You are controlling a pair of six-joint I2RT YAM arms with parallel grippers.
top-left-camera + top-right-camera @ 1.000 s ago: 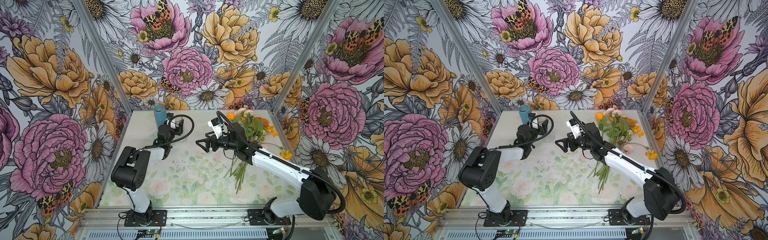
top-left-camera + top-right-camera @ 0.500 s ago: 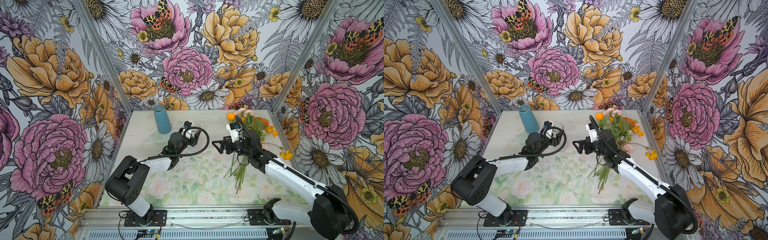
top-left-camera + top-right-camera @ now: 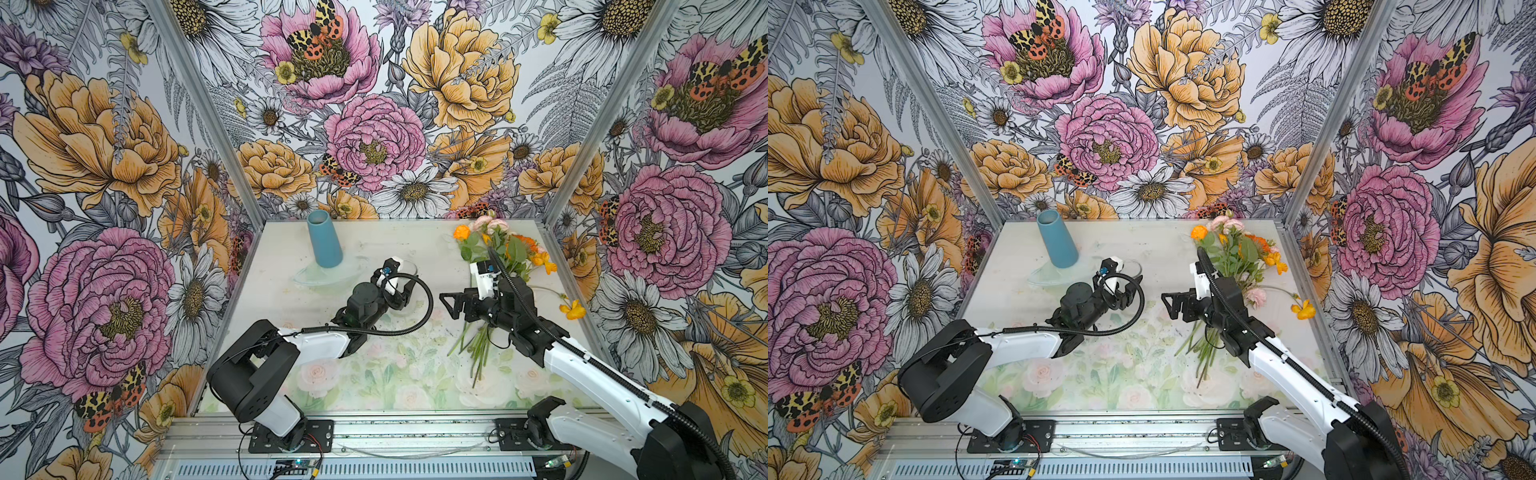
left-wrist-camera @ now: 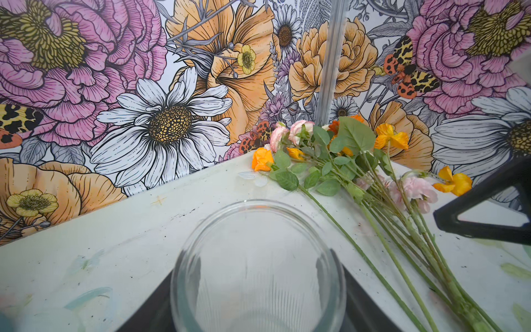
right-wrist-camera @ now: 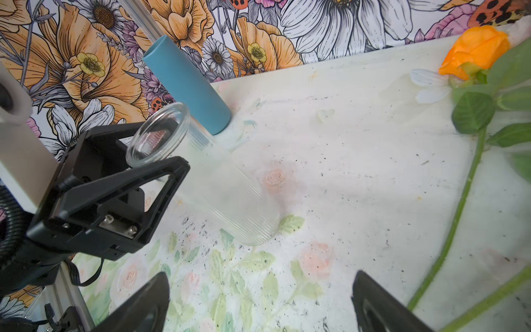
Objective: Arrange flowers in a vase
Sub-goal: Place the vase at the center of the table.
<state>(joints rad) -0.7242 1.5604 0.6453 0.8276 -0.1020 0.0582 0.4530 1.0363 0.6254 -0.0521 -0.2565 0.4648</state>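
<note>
right wrist view shows the left gripper (image 5: 169, 143) clamped around a clear ribbed glass vase (image 5: 227, 201), while the right gripper (image 5: 260, 287) hangs wide open and empty. in a top view the long-stemmed orange, yellow and pink cut flowers (image 3: 510, 248) lie at two o'clock on the pale table (image 3: 399, 245).
</note>
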